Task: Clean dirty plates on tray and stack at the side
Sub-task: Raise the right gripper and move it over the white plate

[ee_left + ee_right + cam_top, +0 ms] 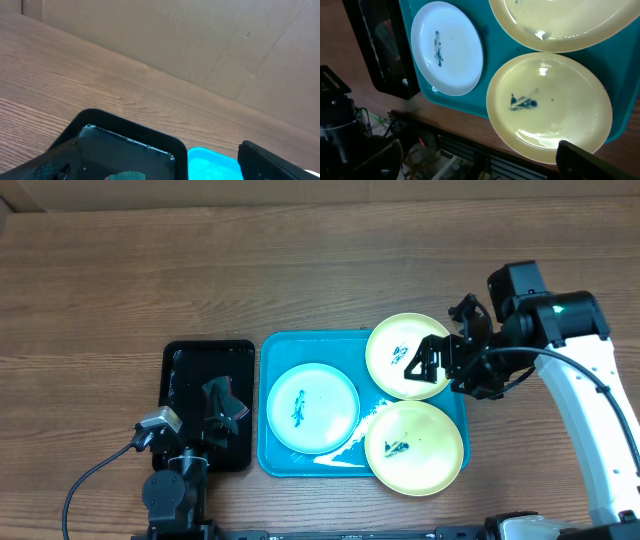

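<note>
Where the woodgrain table [320,270] runs back from the arms, a plain tan wall [200,35] of flat panels closes off the scene in the left wrist view. On the near middle of the table lies the cyan tray [300,348], wet and glossy, with a smaller black tray [185,360] just beside its left rim.

All three plates sit on the cyan tray. The pale blue-white plate [312,408] lies flat in its left half, with a dark smear at its centre. The upper yellow-green plate [395,345] overhangs the far right corner. The lower yellow-green plate [414,447] overhangs the near right rim, and its edge meets or overlaps the upper one. Both of these are smeared too.

The right arm reaches in from the right edge, white link bent and wrist turned leftward. The right gripper [428,363] hangs over the right edge of the upper yellow-green plate with its fingers spread apart and nothing between them. The left arm stands at the near edge with the left gripper [222,402] high over the black tray, its fingers likewise wide apart and empty.
</note>
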Available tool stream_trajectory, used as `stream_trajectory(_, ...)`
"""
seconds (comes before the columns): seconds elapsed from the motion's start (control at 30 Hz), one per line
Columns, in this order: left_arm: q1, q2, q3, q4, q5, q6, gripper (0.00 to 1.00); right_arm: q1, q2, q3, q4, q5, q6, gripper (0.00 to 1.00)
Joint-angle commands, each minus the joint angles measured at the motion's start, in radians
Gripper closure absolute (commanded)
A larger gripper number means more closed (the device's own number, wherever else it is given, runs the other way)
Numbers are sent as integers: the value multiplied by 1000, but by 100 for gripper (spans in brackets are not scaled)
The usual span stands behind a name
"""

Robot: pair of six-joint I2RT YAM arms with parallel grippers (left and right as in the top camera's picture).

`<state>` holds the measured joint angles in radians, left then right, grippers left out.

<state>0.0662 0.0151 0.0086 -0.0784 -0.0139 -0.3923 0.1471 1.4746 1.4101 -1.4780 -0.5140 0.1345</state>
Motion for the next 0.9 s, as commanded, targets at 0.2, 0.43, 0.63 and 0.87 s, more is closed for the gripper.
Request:
stream_trajectory(0.2, 5, -9, 11, 22, 179, 11, 0, 10, -20, 30, 6, -2, -64, 0)
stream_trajectory(0.43, 6, 119, 210, -132, 138, 92, 0, 10, -20, 30, 11, -3, -90, 0)
stream_trajectory(0.63, 6, 487, 562, -296, 138, 163, 0, 10, -19, 30, 27, -2, -121, 0)
stream_trajectory(0.87, 5, 937, 1009, -609, 220, 164, 0, 63, 33, 31, 3, 101, -166, 0)
